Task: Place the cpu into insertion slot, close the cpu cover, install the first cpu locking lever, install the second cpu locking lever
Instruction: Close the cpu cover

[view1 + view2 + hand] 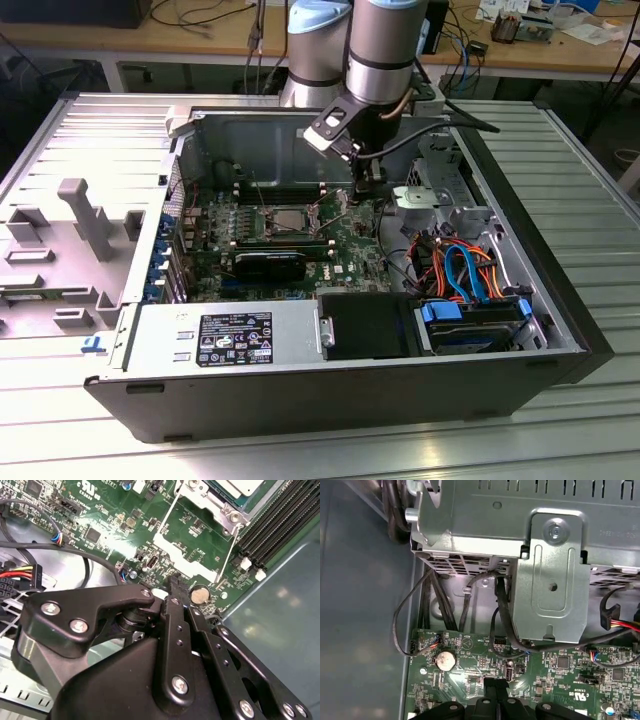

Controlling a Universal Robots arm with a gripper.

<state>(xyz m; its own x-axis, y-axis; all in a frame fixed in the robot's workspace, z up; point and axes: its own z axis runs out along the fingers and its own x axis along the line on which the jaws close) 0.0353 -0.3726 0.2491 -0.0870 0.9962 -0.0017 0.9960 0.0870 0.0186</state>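
Gripper point(173, 582) near dull silver-grey cpu point(283, 222)

a ribbed metal table point(585, 215) carried the open computer case point(330, 395), with a grey plastic fixture point(75, 245) just beside it.

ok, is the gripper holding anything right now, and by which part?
Nothing. The gripper has its fingers shut together with nothing between them, tips over the green board beside the coin cell.
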